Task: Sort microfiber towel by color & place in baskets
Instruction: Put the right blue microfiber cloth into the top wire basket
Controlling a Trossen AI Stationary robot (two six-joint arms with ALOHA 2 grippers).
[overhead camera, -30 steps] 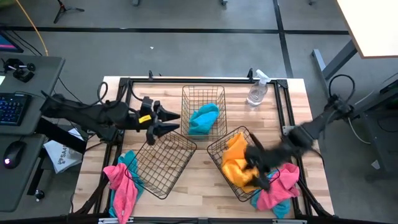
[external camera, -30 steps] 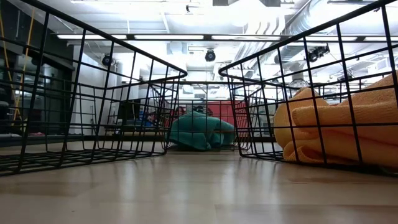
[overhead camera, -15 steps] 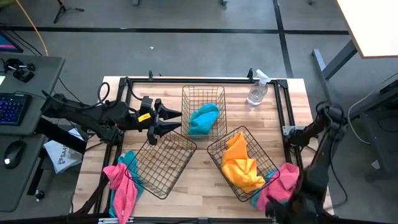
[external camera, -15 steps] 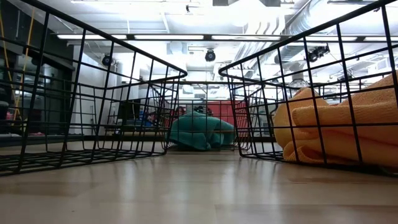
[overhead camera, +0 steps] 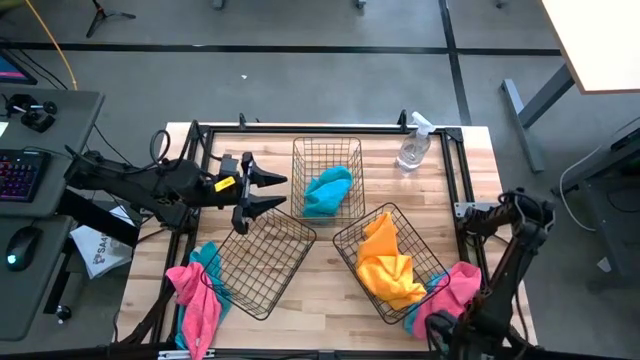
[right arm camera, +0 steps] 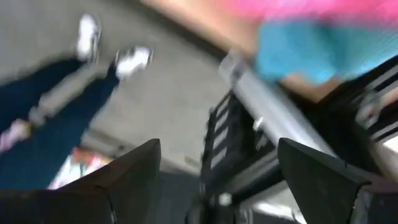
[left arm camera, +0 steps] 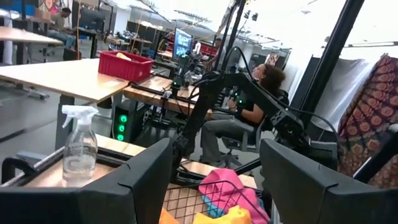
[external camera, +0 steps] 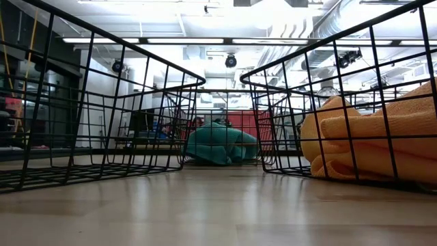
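While both tools gape empty, the wooden table (overhead camera: pixel 330 295) fronts a bright-lit room of desks (left arm camera: pixel 62 78).

Both arms are dark and jointed with black cables; the left gripper (overhead camera: pixel 262 191) carries a yellow tag

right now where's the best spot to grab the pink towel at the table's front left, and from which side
Pinch the raised bunched fold at the top of the pink towel, coming straight down from above. It lies crumpled over a turquoise towel, beside the empty basket, so a low sideways approach risks snagging both.
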